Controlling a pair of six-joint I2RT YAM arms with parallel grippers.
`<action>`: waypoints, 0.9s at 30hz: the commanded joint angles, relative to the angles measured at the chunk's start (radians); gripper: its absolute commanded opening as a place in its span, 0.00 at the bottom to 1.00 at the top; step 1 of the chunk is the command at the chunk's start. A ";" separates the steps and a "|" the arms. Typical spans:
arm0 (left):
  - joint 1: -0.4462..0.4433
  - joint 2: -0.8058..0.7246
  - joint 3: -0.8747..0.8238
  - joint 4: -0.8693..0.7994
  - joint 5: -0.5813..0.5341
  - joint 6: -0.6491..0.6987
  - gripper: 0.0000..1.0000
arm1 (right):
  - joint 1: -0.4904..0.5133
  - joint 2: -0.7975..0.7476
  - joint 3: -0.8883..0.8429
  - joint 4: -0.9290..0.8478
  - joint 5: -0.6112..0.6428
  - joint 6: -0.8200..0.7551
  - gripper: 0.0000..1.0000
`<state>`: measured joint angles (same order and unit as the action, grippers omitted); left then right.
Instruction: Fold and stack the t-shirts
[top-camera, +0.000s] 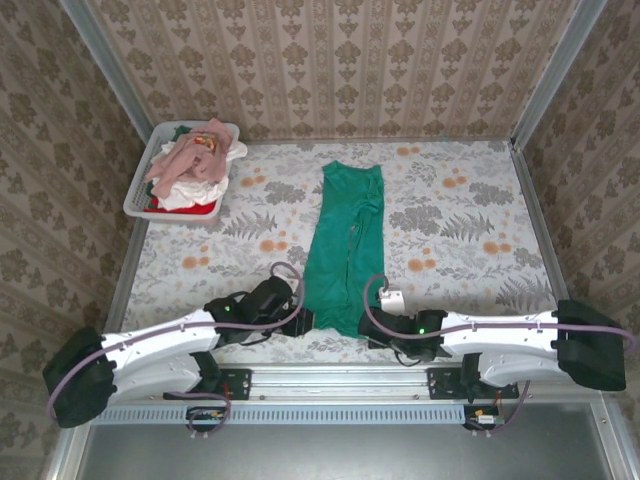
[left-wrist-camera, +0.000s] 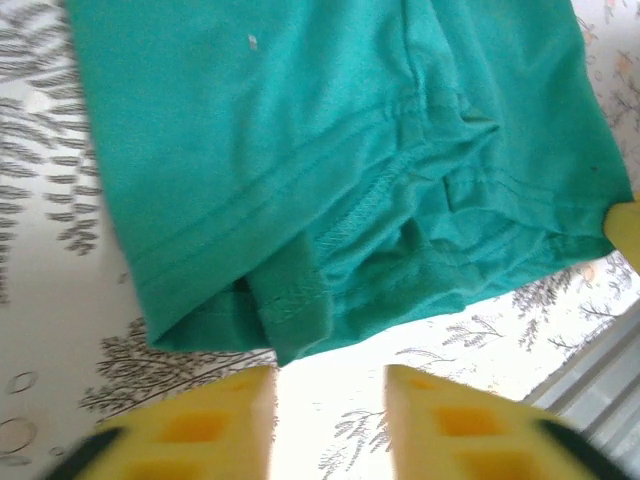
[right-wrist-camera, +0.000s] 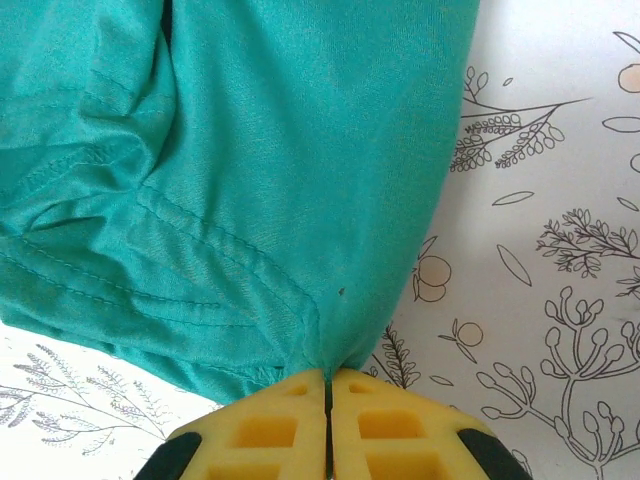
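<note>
A teal-green t-shirt (top-camera: 345, 240) lies folded into a long narrow strip down the middle of the table. My left gripper (top-camera: 300, 318) is at its near left corner. In the left wrist view the yellow jaws of the left gripper (left-wrist-camera: 330, 385) stand apart with bare tablecloth between them, and the t-shirt's hem (left-wrist-camera: 300, 300) lies just beyond the tips. My right gripper (top-camera: 366, 325) is at the near right corner. The right gripper (right-wrist-camera: 328, 375) is shut, pinching the hem of the teal t-shirt (right-wrist-camera: 250, 180) between its tips. Pink, white and red t-shirts (top-camera: 195, 165) are piled at the far left.
A white plastic tub (top-camera: 138, 196) at the far left corner holds the piled shirts. The table wears a floral cloth (top-camera: 460, 220), with bare room left and right of the teal strip. Wallpapered walls close in three sides.
</note>
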<state>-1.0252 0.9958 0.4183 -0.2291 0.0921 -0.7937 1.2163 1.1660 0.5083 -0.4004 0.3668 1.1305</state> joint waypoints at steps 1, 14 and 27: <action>0.020 -0.020 -0.013 -0.112 -0.075 -0.022 0.61 | 0.006 -0.008 0.022 -0.040 0.032 0.015 0.09; 0.059 0.310 0.098 -0.087 -0.084 0.083 0.58 | 0.006 -0.021 0.012 -0.034 0.040 0.026 0.09; 0.046 0.335 0.037 0.228 0.036 0.011 0.62 | 0.006 -0.031 0.007 -0.034 0.050 0.020 0.08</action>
<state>-0.9707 1.2579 0.4969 -0.3080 0.0219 -0.7685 1.2163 1.1507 0.5091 -0.4095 0.3855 1.1339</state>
